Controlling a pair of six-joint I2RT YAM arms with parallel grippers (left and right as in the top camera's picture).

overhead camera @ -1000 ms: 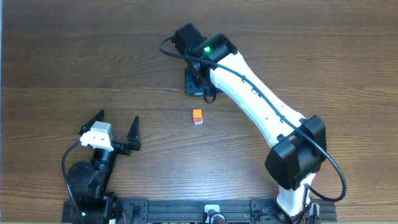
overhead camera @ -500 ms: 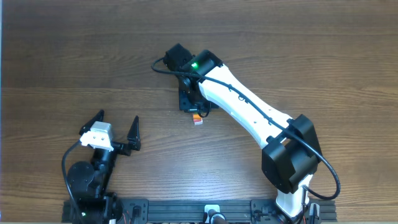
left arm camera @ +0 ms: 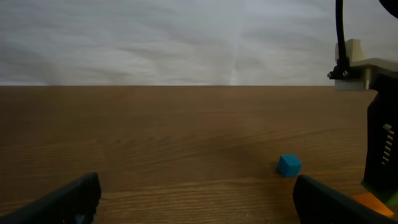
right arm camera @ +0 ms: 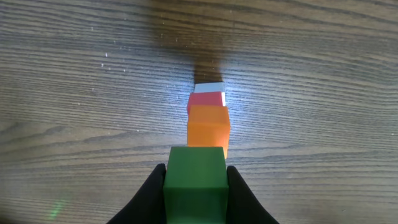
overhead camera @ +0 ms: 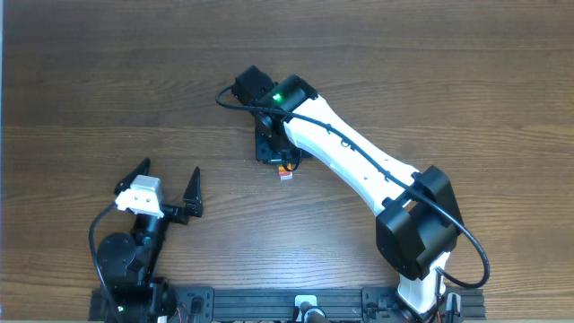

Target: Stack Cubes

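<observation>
Near the middle of the table, the right gripper is clamped on a green cube, one finger pressed to each side face, and hangs close to a small stack. In the right wrist view that stack has an orange cube on top, a red cube under it and a sliver of a white cube lowest (the three look slightly staggered, though the slant of the view may account for that). The left gripper rests well apart near its own base, fingers spread wide and holding nothing. Its wrist view shows a blue cube lying alone on the wood.

The step in hand looks like setting green on orange. The main risk is misalignment. The green cube does not appear squarely over the orange top, and if let go with too much overhang it would tip off and might drag the upper cubes with it. The green cube sticks out below the fingertips, so a descent that is off to one side could clip the orange cube and shove the narrow column over. Pressing down too hard, or opening with a sideways twitch, could also topple it. How much height remains between green and orange I cannot tell.
</observation>
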